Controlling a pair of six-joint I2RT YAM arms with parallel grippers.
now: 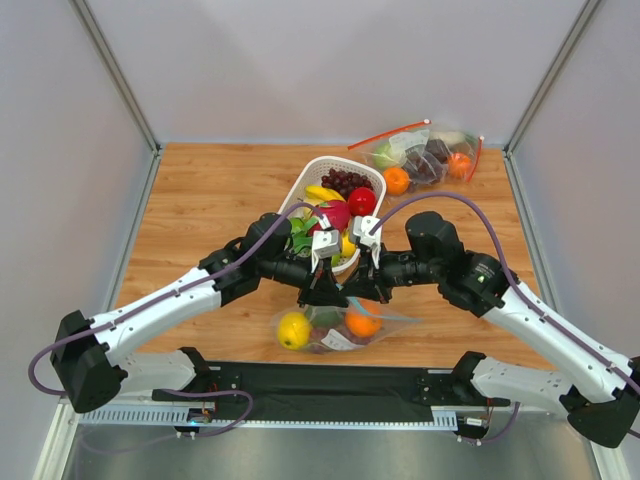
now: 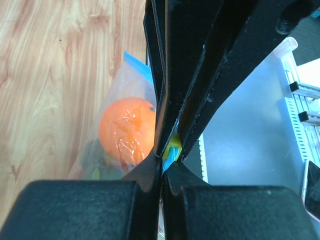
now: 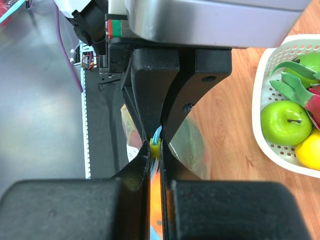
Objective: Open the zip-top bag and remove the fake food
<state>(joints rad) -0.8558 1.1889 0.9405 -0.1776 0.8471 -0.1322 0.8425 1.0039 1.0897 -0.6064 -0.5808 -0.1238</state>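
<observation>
The zip-top bag (image 1: 335, 332) hangs above the table in front of the arm bases. Inside it are a yellow lemon (image 1: 293, 329), an orange (image 1: 362, 321) and something dark green. Both grippers meet over its top edge. My left gripper (image 1: 326, 291) is shut on the teal zip strip (image 2: 170, 159), and the orange (image 2: 127, 131) shows through the plastic beside it. My right gripper (image 1: 364, 289) is shut on the strip at its yellow slider (image 3: 155, 148). The slider also shows in the left wrist view (image 2: 174, 144), between the right gripper's fingers.
A white basket (image 1: 300, 185) behind the grippers holds grapes, a dragon fruit, a red apple and a green apple (image 3: 280, 123). A second clear bag (image 1: 430, 150) with a red zip strip lies at the back right, with a loose orange (image 1: 396, 180) next to it. A black mat (image 1: 330, 385) runs along the near edge.
</observation>
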